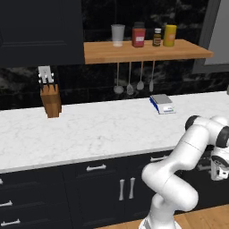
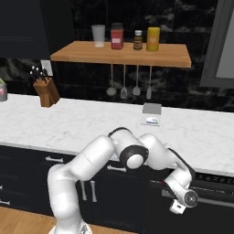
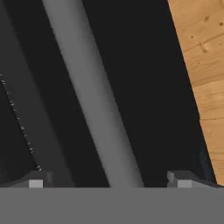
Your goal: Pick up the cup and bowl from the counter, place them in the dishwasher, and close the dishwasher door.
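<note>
Two fingers (image 3: 109, 183) spread wide, straddling grey bar handle (image 3: 92, 96) on flat black dishwasher door (image 3: 148, 78).

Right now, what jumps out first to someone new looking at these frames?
The white arm folded low in front of the dark cabinets, its tool down at the dishwasher door, below the edge of the marble counter. In the hand view the tool's fingers stand wide apart astride a grey bar on the black panel. Above, the wooden shelf carries jars.
</note>
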